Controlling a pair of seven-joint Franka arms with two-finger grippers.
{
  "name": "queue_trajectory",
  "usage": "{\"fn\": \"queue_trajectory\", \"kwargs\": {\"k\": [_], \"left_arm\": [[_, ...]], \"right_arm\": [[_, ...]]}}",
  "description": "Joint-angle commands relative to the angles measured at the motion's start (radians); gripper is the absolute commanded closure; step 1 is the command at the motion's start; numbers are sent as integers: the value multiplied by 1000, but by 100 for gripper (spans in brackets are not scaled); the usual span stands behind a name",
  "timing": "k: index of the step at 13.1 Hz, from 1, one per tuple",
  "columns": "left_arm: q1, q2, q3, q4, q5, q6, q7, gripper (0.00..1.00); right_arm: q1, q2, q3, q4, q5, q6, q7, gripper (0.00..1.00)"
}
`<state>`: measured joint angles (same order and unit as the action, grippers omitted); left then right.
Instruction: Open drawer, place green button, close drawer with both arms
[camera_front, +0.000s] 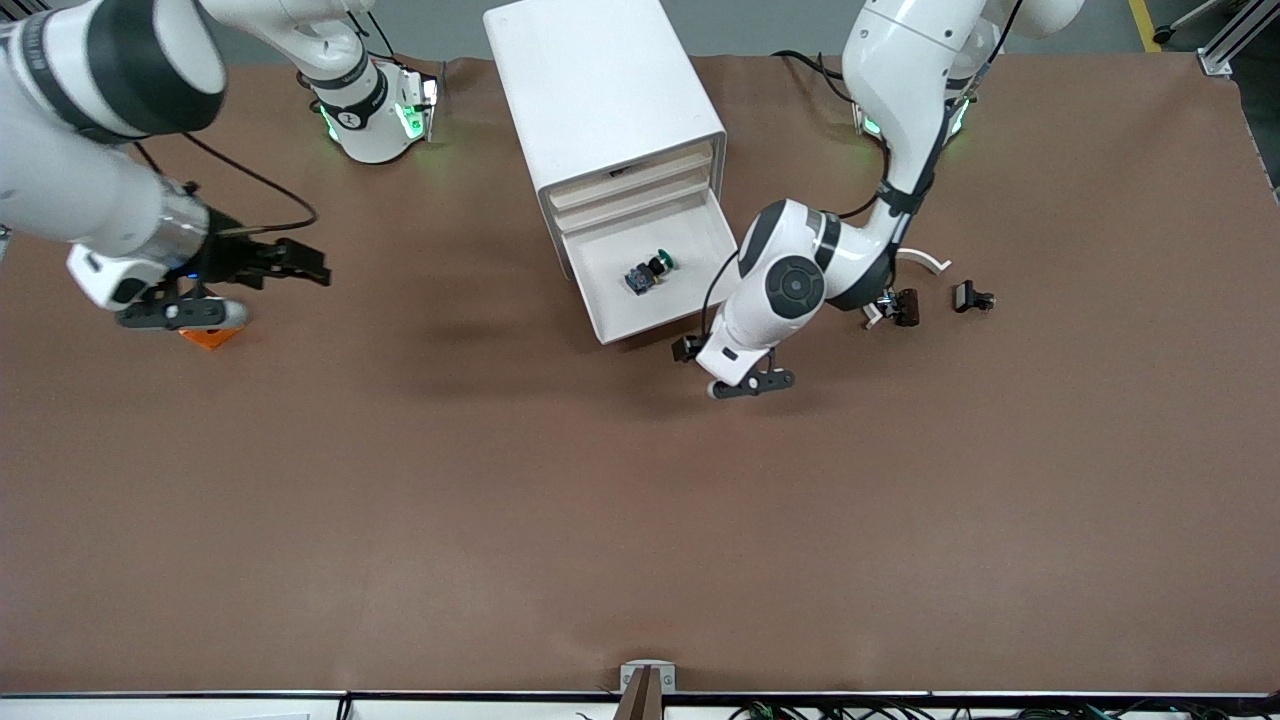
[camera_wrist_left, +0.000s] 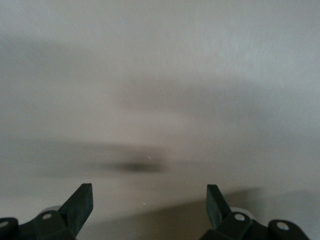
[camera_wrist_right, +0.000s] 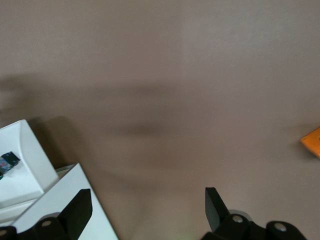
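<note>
The drawer, lowest in the white cabinet, stands pulled out. The button, with its green cap and dark base, lies inside on the drawer floor. My left gripper hangs low just in front of the drawer's front panel, at the corner toward the left arm's end. It is open and holds nothing, and a pale blurred surface fills its wrist view. My right gripper is open and empty over bare table toward the right arm's end. Its wrist view catches the drawer and button.
An orange cube lies on the table under the right wrist. Two small dark clip parts and a white arc lie toward the left arm's end, beside the left forearm.
</note>
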<state>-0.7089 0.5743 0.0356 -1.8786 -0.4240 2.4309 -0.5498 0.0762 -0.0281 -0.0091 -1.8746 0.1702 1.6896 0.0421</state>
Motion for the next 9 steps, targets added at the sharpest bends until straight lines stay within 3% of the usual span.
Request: {"fn": "queue_trajectory", "kwargs": {"k": [1, 9], "left_arm": [[0, -16, -46, -40, -19, 22, -39, 0], [-1, -47, -183, -71, -19, -130, -215, 0]], "right_arm": [[-71, -19, 20, 34, -18, 1, -73, 0], [-69, -21, 26, 140, -98, -45, -70, 0]]}}
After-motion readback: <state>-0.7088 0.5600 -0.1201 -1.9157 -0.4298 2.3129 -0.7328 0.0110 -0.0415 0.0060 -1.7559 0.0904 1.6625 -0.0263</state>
